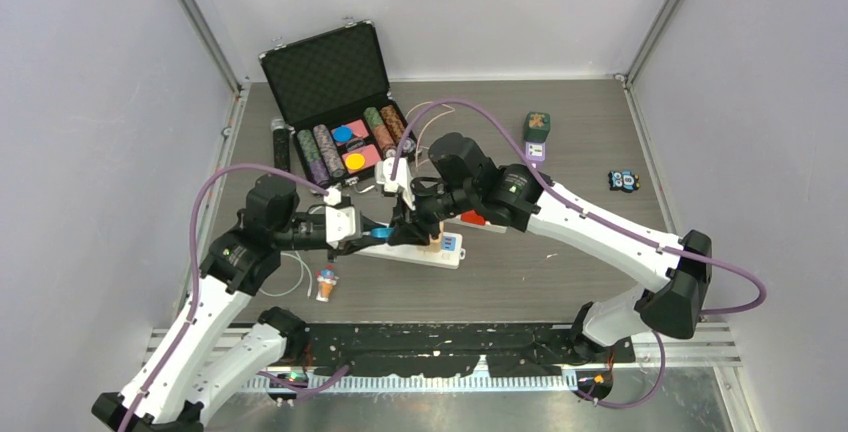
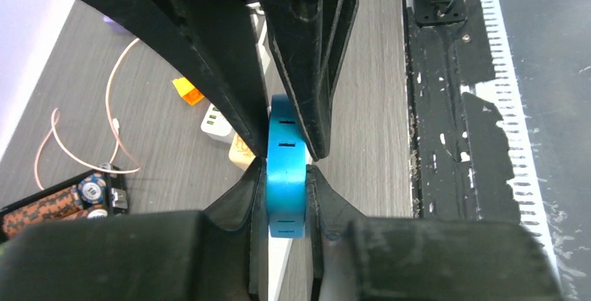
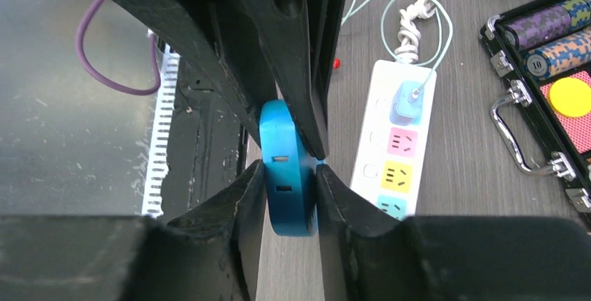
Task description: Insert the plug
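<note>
Clamping blue plug together: left tool, right tool; open case holds chip stacks.

Top cam sat high behind the arm bases, looking down on the whole table from well back. The two wrist cams looked along their own fingers from opposite sides, right up close on the blue plug, and all three views shared that plug plus the white power strip.
</note>
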Action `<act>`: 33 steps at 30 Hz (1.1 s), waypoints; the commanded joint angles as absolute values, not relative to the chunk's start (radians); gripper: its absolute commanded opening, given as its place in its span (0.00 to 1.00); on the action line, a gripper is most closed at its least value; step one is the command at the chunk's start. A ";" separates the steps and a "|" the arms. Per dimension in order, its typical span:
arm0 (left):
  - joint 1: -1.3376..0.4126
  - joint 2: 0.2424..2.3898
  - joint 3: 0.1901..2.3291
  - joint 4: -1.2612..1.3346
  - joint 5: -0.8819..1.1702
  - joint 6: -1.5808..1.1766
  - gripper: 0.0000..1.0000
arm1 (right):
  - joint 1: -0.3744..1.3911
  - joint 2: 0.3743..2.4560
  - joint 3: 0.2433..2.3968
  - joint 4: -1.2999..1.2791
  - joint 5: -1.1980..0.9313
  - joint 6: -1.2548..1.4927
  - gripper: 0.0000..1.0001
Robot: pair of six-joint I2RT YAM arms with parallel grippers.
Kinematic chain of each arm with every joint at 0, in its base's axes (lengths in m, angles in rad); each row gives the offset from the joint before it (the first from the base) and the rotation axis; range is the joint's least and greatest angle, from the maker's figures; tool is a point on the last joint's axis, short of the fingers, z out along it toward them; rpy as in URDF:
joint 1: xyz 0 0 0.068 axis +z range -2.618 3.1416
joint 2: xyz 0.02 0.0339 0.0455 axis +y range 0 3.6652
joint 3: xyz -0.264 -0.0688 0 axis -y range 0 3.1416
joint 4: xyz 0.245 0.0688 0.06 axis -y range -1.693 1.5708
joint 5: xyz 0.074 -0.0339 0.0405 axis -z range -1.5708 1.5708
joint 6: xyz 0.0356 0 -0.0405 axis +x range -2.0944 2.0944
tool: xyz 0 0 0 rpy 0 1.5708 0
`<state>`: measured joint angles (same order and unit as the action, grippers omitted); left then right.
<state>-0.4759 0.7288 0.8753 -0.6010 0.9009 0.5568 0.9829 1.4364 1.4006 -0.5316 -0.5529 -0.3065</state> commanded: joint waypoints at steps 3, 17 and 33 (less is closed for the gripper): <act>-0.477 0.714 0.863 -0.511 0.867 0.463 0.59 | 0.983 1.472 1.481 -0.537 -0.568 -0.305 0.12; -0.477 0.428 0.626 -0.373 0.387 0.384 1.00 | 0.972 1.500 1.340 -0.422 -0.384 -0.312 0.05; -0.477 0.385 0.648 -0.371 -0.199 -0.093 1.00 | 0.954 1.698 1.260 -0.172 -0.246 -0.306 0.05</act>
